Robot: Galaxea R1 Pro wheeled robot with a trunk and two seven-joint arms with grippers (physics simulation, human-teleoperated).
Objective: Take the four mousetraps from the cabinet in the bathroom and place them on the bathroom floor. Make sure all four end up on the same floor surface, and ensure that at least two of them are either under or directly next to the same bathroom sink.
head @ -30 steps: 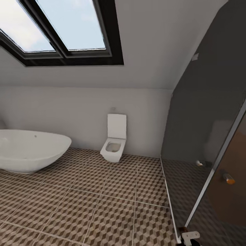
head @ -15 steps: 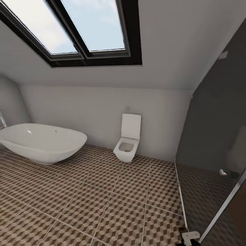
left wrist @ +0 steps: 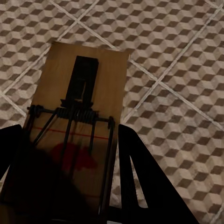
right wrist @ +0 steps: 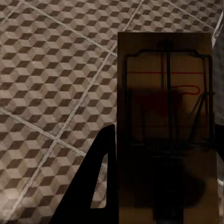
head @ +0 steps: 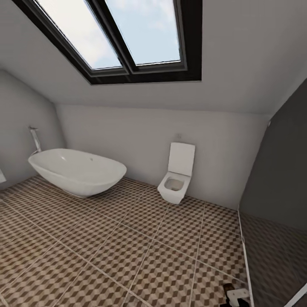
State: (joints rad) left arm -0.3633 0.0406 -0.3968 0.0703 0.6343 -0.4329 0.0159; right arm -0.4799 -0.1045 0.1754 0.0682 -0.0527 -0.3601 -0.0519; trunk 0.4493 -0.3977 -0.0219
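In the left wrist view a mousetrap (left wrist: 79,116) sits between the two dark fingers of the left gripper (left wrist: 70,186); the jaws stand only as wide as the tan board and are closed against its long edges, so the board juts out past the fingertips over the bathroom floor (left wrist: 177,70). Its black wire spring crosses the middle of the frame and a red spot shows lower down, in shadow.

In the right wrist view a second mousetrap (right wrist: 165,116) fills the right half of the frame, pinched by the right gripper (right wrist: 163,205); one dark finger (right wrist: 95,186) shows at the lower left against the board's edge, the other is hidden at the right edge. This board too hangs above the cube-patterned tiles.

Against the head views of a second and half a second ago, the whole picture has slid rightward: the camera has turned left. The bathtub (head: 76,172) now shows whole at the left with a tap (head: 35,138) behind it, the toilet (head: 177,179) sits right of centre, and the dark glass partition (head: 277,192) has shrunk to the right edge. The skylight (head: 128,34) spans the upper frame.
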